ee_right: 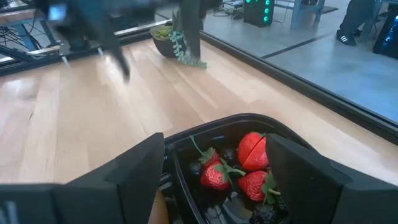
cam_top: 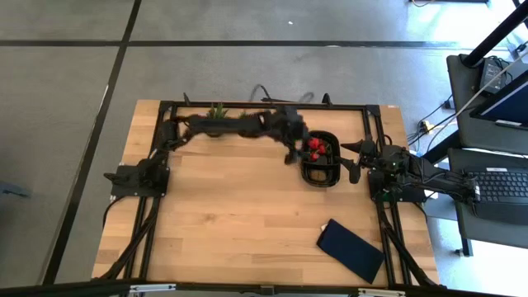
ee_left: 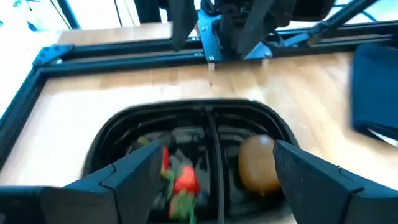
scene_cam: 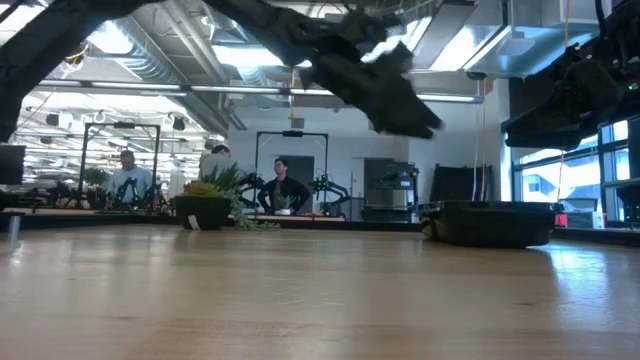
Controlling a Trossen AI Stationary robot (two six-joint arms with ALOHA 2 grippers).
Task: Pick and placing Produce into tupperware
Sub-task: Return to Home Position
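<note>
Left pincer gapes near glossy black tupperware holding strawberries.

**Fig. — Table layout as I see it from overhead.**
The black glossy rounded-rectangular tupperware sits right of centre. Its far compartment holds red strawberries, its near one a brown round kiwi. The left gripper and right gripper flank it. A small green potted plant stands at the far edge, and a flat dark-blue rectangle lies near-right.

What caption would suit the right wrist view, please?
Strawberries lie in the black tupperware, framed by the open right pincer.
</note>
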